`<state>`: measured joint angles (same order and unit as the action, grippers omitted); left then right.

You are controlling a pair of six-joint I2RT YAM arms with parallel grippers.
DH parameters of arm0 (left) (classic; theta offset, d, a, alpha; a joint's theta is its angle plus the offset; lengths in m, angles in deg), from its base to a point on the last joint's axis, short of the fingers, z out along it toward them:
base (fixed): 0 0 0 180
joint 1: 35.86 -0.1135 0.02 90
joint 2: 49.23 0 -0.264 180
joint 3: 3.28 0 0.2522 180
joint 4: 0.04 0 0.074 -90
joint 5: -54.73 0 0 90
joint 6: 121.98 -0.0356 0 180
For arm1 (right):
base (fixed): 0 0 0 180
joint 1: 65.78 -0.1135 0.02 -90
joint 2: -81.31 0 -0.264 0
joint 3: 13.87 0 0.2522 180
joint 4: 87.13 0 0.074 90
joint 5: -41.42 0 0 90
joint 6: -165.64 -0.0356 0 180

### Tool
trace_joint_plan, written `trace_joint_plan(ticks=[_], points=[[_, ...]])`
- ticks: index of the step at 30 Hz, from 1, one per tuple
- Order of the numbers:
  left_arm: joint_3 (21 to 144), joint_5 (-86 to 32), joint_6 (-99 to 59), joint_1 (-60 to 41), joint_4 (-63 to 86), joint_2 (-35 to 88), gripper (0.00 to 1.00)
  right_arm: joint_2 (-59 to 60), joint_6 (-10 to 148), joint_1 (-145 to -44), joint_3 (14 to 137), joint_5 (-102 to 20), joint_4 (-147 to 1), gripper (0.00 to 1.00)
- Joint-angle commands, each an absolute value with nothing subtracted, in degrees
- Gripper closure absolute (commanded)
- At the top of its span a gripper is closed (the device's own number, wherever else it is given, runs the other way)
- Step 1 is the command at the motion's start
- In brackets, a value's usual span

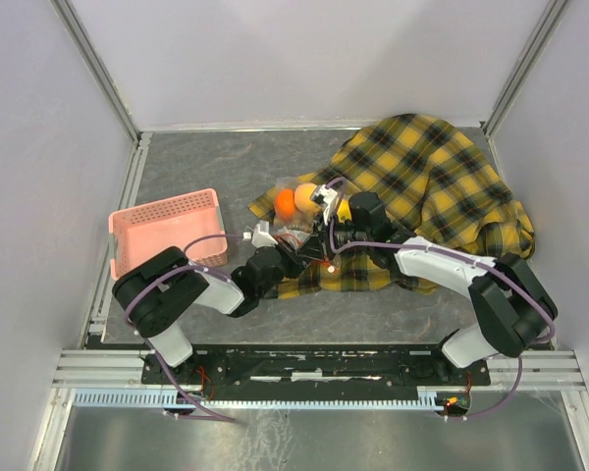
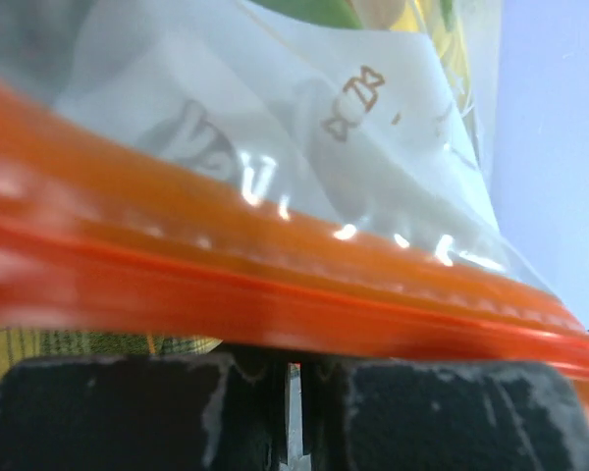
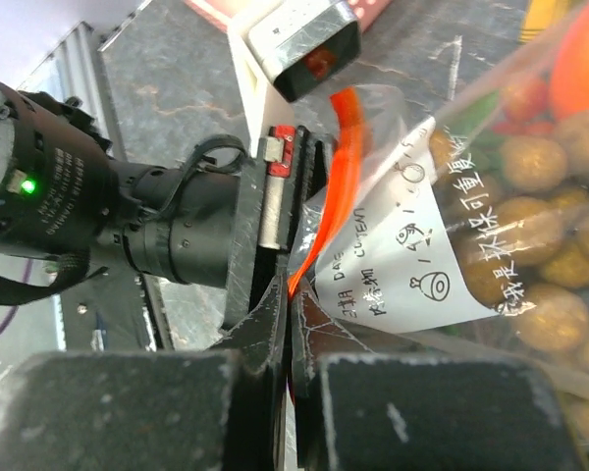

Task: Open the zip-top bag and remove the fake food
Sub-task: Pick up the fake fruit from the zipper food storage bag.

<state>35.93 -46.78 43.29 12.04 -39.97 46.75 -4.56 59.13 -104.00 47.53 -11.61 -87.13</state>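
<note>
The zip-top bag (image 1: 296, 224) lies on the near edge of the plaid cloth, between my two grippers. Orange and yellow round fruits (image 1: 294, 200) show inside it. My left gripper (image 1: 296, 251) is shut on the red-orange zip strip (image 2: 275, 294), which fills its wrist view above the jaws (image 2: 294, 361). My right gripper (image 1: 322, 238) is shut on the same strip (image 3: 346, 147) at its fingertips (image 3: 294, 306), facing the left gripper (image 3: 280, 196). The white label (image 3: 412, 265), a tan grape bunch (image 3: 545, 255) and an orange fruit (image 3: 584, 59) show through the clear plastic.
A yellow-black plaid cloth (image 1: 432, 182) covers the right rear of the grey table. A pink basket (image 1: 167, 231) stands at the left. Grey walls and metal rails bound the table on three sides.
</note>
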Motion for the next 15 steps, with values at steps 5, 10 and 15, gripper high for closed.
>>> trace_joint_plan(ticks=[5,10,15], points=[[35.56,-44.5,39.42,10.18,-45.71,44.13,0.97,4.46,64.19,-104.82,47.29,-31.36,-75.1,0.66],[33.92,-44.64,39.75,9.84,-45.43,40.85,0.97,5.5,64.65,-104.82,46.51,-36.09,-72.78,0.57],[34.42,-43.56,39.57,9.15,-44.64,39.33,0.97,6.86,64.63,-106.06,43.66,-32.94,-75.06,0.47]])
